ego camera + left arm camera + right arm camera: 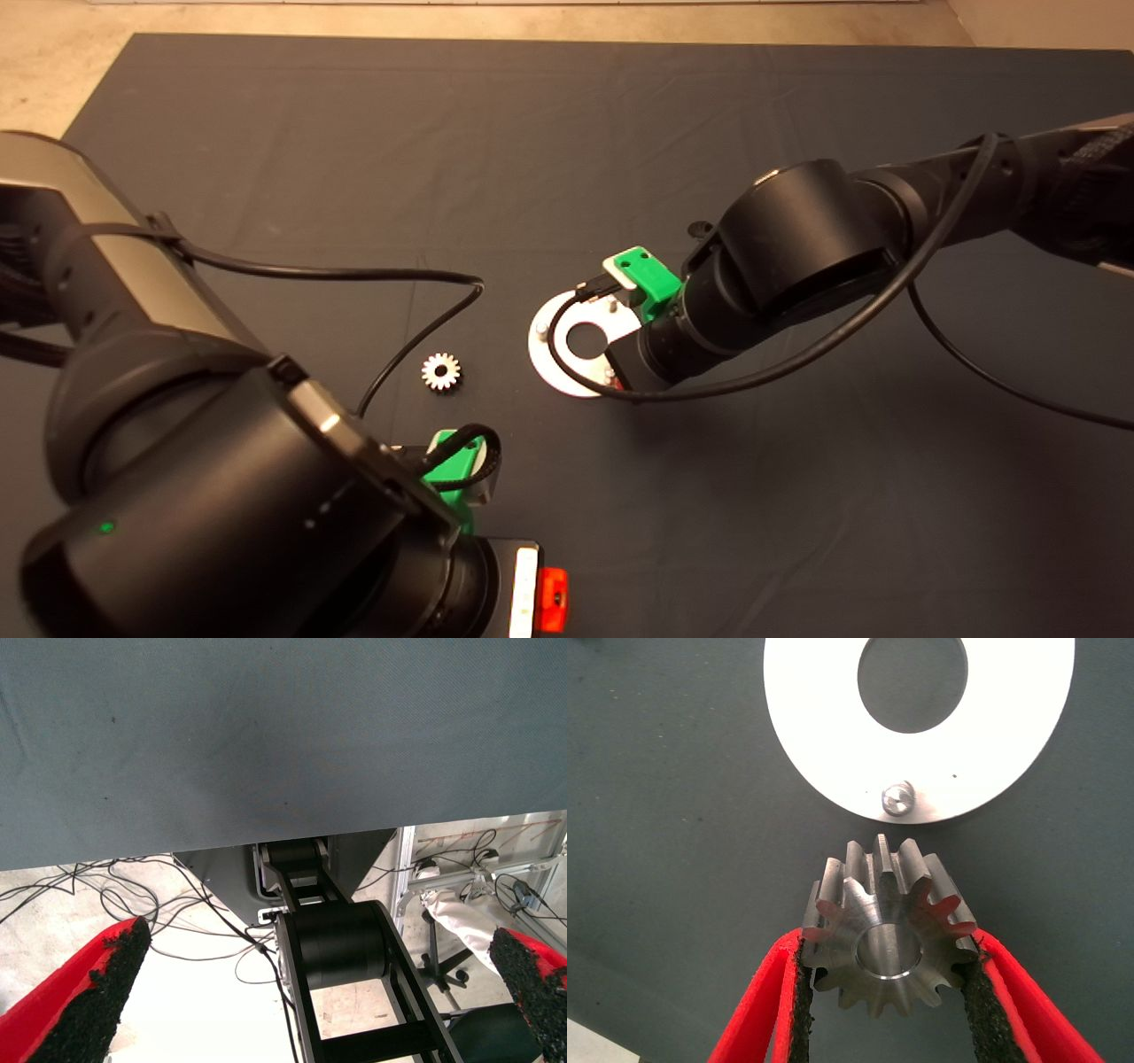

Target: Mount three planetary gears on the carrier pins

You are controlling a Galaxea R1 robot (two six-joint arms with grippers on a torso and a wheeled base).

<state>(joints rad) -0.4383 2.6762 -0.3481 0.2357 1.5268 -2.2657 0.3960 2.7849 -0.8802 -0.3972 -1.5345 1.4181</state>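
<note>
gear clamped in right hand (near pin)

A dark mat is covering the table, filling most of the frame. A round silver disc is lying flat at its centre, and one small gear is resting just left of it.

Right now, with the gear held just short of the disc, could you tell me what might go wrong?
The right gripper pinches the gear only by its teeth, so it could twist or slip. Its hole sits short of the pin, so lowering now would miss or jam. A cable loops over the disc and might snag.
</note>
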